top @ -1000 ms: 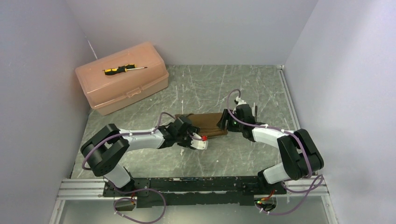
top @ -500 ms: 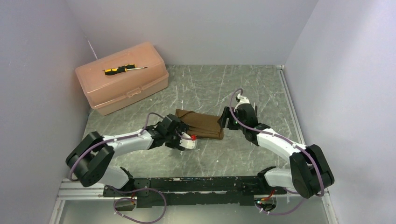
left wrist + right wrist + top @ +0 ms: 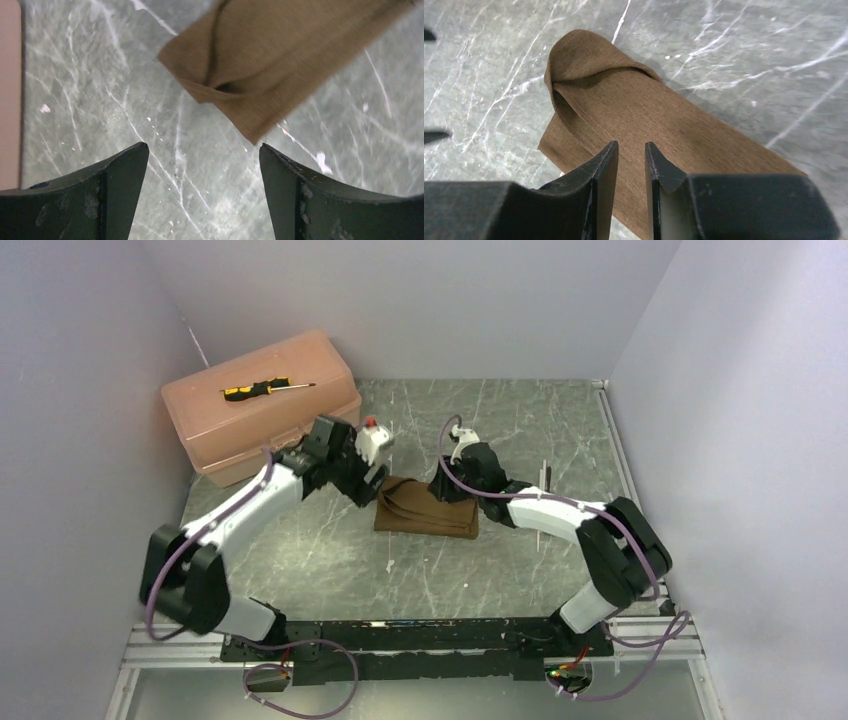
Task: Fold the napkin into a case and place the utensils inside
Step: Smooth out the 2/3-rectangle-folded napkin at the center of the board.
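Note:
The napkin lies mid-table as a narrow brown folded oblong, with a raised loose fold at its left end. It also shows in the left wrist view and the right wrist view. My left gripper is open and empty, just off the napkin's far left corner; in its own view bare table lies between the jaws. My right gripper hovers over the napkin's far edge; in its own view its jaws stand a narrow gap apart, holding nothing. A thin silvery utensil lies right of the napkin, partly hidden by the right arm.
A pink box stands at the back left with a yellow-and-black screwdriver on its lid. Its side shows at the left edge of the left wrist view. Walls close in the table on the left, back and right.
The left arm swung from the napkin's near left side round to its far left corner. The right gripper moved left from the napkin's right end to over its far edge. The napkin shifted slightly left.

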Controlling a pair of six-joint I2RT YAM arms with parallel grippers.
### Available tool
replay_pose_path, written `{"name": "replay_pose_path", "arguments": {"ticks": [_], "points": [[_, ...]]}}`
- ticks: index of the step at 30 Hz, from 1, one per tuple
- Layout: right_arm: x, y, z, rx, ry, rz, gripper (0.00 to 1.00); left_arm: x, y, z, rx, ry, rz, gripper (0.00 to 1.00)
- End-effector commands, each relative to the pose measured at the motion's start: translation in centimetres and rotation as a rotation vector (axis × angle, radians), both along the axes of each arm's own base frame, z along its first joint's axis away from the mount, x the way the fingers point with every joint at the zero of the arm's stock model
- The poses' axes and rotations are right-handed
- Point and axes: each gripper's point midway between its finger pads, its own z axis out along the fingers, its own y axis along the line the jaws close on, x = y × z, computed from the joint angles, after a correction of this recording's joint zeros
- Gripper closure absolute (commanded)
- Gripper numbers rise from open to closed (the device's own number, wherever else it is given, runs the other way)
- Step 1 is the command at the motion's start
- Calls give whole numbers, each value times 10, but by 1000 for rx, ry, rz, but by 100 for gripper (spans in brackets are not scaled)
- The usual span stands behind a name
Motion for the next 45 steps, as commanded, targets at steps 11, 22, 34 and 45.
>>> {"name": "replay_pose_path", "arguments": {"ticks": [11,22,34,45], "points": [[-8,96,-5,141,2,239,75,40,-4,-38,-307,523,432,27],[-1,115,0,183,-40,267,81,73,18,-56,-240,550,508,50],[29,113,-26,115,-49,181,100,88,38,-68,-80,486,506,67],[13,127,-39,108,-19,232,100,91,12,-90,-124,444,378,65]]}}
